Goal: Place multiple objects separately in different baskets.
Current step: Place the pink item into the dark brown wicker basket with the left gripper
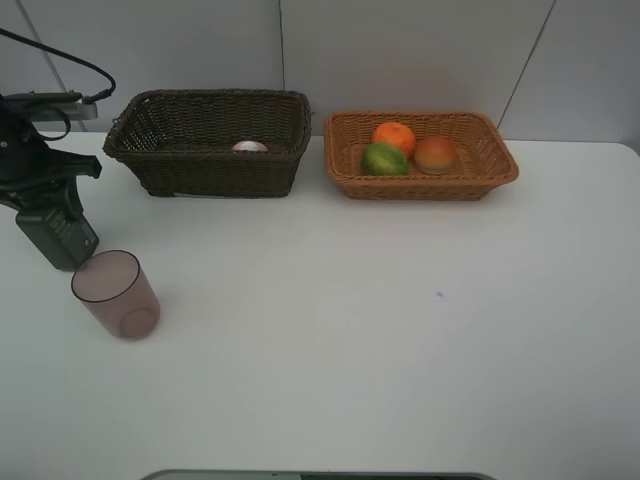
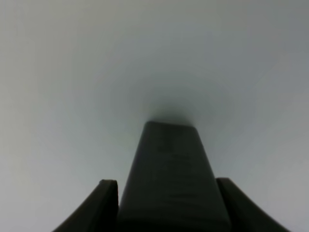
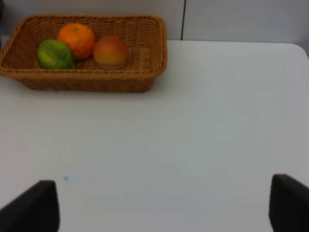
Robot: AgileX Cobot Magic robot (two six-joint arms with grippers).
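high cam: the mauve cup [image 1: 116,293] sits on the worktop [image 1: 400,330] just beside the left arm [image 1: 30,165], which has the dark green bottle [image 1: 57,235]. a bit of the pink bottle [image 1: 249,146] shows in the dark basket [image 1: 220,172]. the orange [image 1: 394,134], green fruit [image 1: 384,159] and red-yellow fruit [image 1: 435,154] are in the tan basket [image 1: 420,188].

left wrist: the left fingers [image 2: 106,205] are clamped on that dark bottle.

right wrist: the right fingers [image 3: 34,208] are wide apart over bare worktop, well away from the tan basket.

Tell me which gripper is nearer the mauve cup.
Left. The left gripper, clamping a dark bottle, hangs just behind and left of the mauve cup. The right gripper is outside the high view; its camera shows the tan basket, no cup.
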